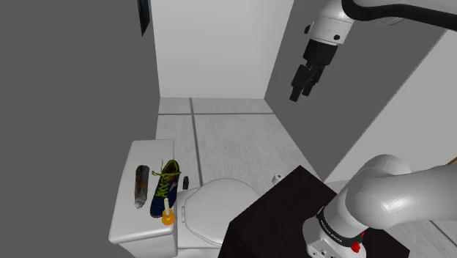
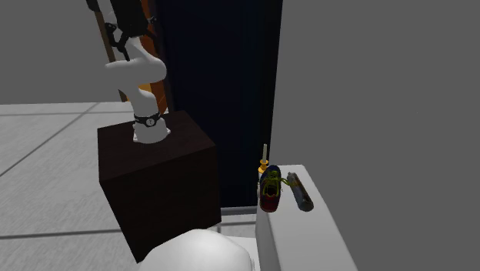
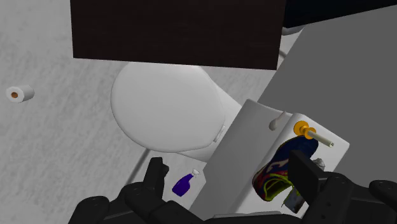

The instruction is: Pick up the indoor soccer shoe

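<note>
The indoor soccer shoe (image 1: 167, 189) is dark blue with green laces and a red and yellow lining. It lies on the white toilet tank lid (image 1: 135, 223), its opening away from the yellow candle holder (image 1: 168, 214). My gripper (image 1: 299, 91) hangs high above the floor, well to the shoulder view's right of the shoe and far from it. In the wrist view the shoe (image 3: 275, 176) lies close by the right finger (image 3: 306, 175), far below it. The gripper (image 3: 230, 177) is open with nothing between its fingers. The shoe (image 2: 271, 189) also shows in the second exterior view.
A grey-and-dark cylinder (image 1: 140, 186) lies beside the shoe on the tank. The white toilet lid (image 3: 168, 108) is shut. The dark stand (image 1: 282, 216) stands close to the bowl. A paper roll (image 3: 19, 94) and a purple bottle (image 3: 184, 185) are on the floor.
</note>
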You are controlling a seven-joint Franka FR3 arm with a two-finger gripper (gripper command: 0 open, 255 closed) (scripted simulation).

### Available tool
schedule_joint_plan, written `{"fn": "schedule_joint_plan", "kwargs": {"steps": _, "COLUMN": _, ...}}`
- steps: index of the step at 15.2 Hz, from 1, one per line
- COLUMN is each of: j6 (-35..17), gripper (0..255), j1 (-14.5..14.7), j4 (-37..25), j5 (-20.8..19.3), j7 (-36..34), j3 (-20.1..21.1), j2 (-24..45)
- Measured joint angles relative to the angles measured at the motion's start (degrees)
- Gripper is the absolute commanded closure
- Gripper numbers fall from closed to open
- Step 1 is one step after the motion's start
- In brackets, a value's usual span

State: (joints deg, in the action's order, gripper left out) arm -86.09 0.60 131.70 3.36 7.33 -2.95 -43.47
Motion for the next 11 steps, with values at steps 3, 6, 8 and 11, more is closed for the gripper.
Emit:
{"fn": "schedule_joint_plan", "kwargs": {"steps": 3, "j6": -2.1, "gripper": 0, "j1": 0.4, "j4": 0.9, "j5": 0.6, "j7": -0.8, "j3": 0.9, "j2": 1.0}}
{"fn": "schedule_joint_plan", "kwargs": {"steps": 6, "j6": -7.2, "gripper": 0, "j1": 1.3, "j4": 4.3, "j5": 1.8, "j7": -2.5, "j3": 3.2, "j2": 2.0}}
{"fn": "schedule_joint_plan", "kwargs": {"steps": 8, "j6": -11.1, "gripper": 0, "j1": 1.9, "j4": 5.4, "j5": 2.6, "j7": -3.6, "j3": 4.7, "j2": 4.4}}
{"fn": "schedule_joint_plan", "kwargs": {"steps": 11, "j6": -16.7, "gripper": 0, "j1": 2.7, "j4": 7.2, "j5": 3.5, "j7": -5.1, "j3": 6.8, "j2": 7.4}}
